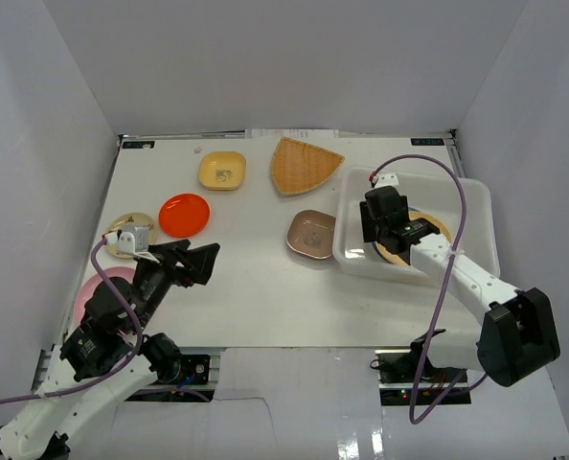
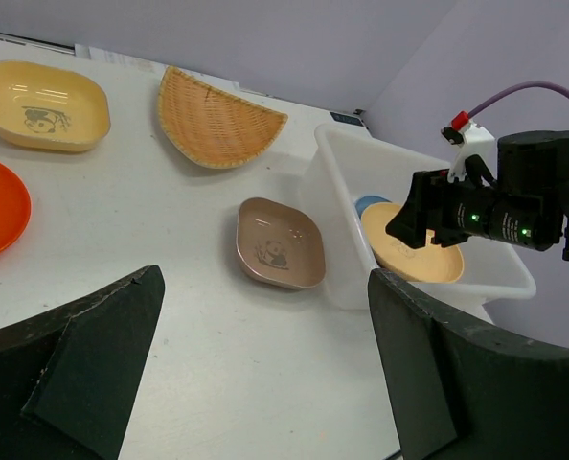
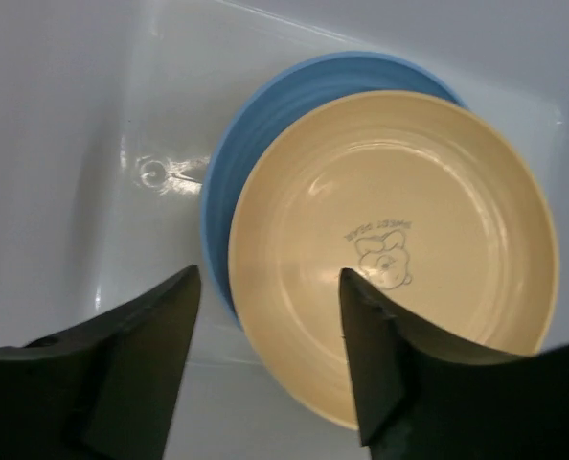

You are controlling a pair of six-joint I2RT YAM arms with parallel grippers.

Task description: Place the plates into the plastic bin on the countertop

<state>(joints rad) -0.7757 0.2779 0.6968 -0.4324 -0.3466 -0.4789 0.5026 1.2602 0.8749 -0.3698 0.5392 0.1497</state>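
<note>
Right gripper (image 3: 270, 287) spread above glossy, round cream plate (image 3: 399, 240).

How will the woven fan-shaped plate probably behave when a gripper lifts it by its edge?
The woven fan-shaped plate looks thin, so probably light. Its ribbed weave likely grips better than a glossy surface. Being woven, it may flex slightly when pinched.

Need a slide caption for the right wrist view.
Right gripper open above a cream plate resting on a blue plate inside the plastic bin.
</note>
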